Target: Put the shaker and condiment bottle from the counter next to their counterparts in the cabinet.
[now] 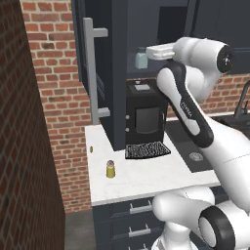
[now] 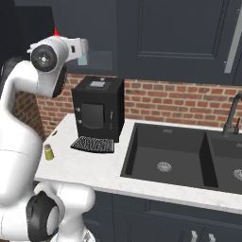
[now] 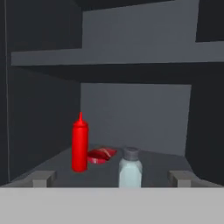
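The red condiment bottle (image 3: 79,146) stands upright at the left of a shelf in the open cabinet (image 1: 117,73); its nozzle tip (image 2: 56,32) peeks over my arm. Right of it stands the counterpart, a pale blue-grey jar (image 3: 130,170) (image 1: 141,59). My gripper (image 3: 111,178) (image 1: 149,51) is raised at the shelf's front, open and holding nothing, with the pale jar just ahead of it. The yellow-olive shaker (image 1: 111,169) (image 2: 48,152) sits on the white counter (image 1: 146,178) far below the hand, left of the coffee machine's tray.
A flat red packet (image 3: 101,155) lies on the shelf behind the two containers. The black coffee machine (image 1: 144,114) (image 2: 97,111) stands under the cabinet. The open door with its long handle (image 1: 92,68) hangs at the left. A dark sink (image 2: 165,158) lies to the right.
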